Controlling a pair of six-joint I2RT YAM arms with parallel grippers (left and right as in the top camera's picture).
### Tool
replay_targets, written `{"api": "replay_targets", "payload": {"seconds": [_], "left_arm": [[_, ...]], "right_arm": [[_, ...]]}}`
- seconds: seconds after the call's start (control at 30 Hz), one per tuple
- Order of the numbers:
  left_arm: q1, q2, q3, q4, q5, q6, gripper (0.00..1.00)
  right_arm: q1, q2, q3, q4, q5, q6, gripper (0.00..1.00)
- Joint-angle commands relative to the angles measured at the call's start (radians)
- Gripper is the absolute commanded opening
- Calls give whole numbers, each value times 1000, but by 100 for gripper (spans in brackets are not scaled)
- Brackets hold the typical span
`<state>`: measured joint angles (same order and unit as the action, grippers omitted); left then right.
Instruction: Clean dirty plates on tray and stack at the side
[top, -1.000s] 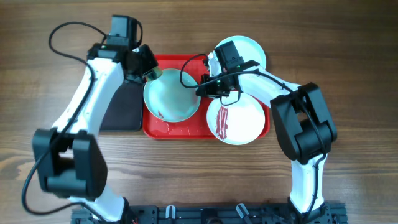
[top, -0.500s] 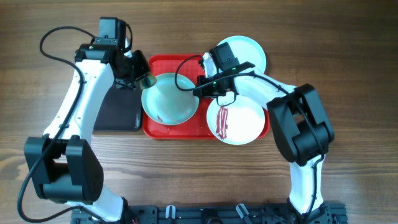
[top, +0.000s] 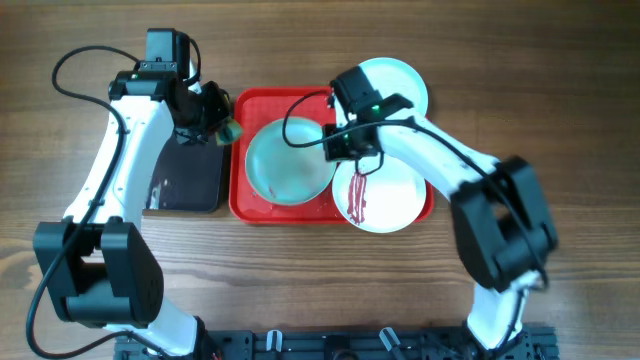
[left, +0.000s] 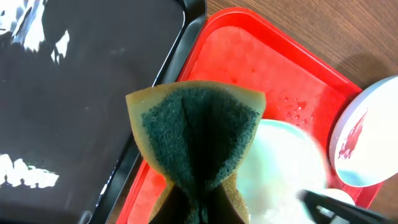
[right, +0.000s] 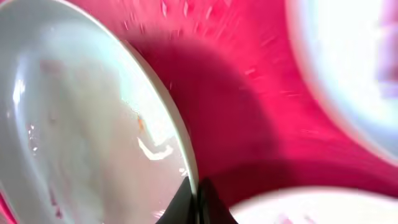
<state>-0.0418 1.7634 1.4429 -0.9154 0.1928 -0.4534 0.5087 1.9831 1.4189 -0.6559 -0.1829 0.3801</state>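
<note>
The red tray (top: 248, 208) holds a pale mint plate (top: 288, 160), tilted, and a white plate (top: 392, 195) with dark red streaks. My right gripper (top: 336, 146) is shut on the mint plate's right rim; the right wrist view shows the fingers (right: 198, 200) pinching the rim of that plate (right: 81, 124), which has faint pink smears. A second mint plate (top: 398, 78) lies over the back right corner of the tray. My left gripper (top: 212, 126) is shut on a yellow-green sponge (top: 229, 131) (left: 198, 134), over the gap between the black tray and the red tray (left: 249, 62).
A smaller black tray (top: 185, 180) with wet patches lies left of the red tray, and it also shows in the left wrist view (left: 74, 93). Water drops sit on the red tray floor. Bare wooden table surrounds both trays.
My left gripper has moved left with the sponge, off the mint plate to the black tray's edge. The right gripper has shifted the mint plate slightly right.
</note>
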Motion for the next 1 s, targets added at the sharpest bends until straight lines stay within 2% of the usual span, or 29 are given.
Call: {"api": "replay_targets", "payload": {"seconds": [0.0,0.23,0.63,0.97], "left_arm": [[3,-15,18,-6,16,24,4],[3,-15,16,-18,16,24,4],[3,-15,14,-26,16,24,4],[3,-15,14,-26,16,24,4]], "right_arm": [[-4,-146,38,-28,190,-14,4],[29,-243,38,-71,411,-14,4],[245,-259,38,-61,1045,-10,4],[319,-259,38,-23,1332,-18,4]]}}
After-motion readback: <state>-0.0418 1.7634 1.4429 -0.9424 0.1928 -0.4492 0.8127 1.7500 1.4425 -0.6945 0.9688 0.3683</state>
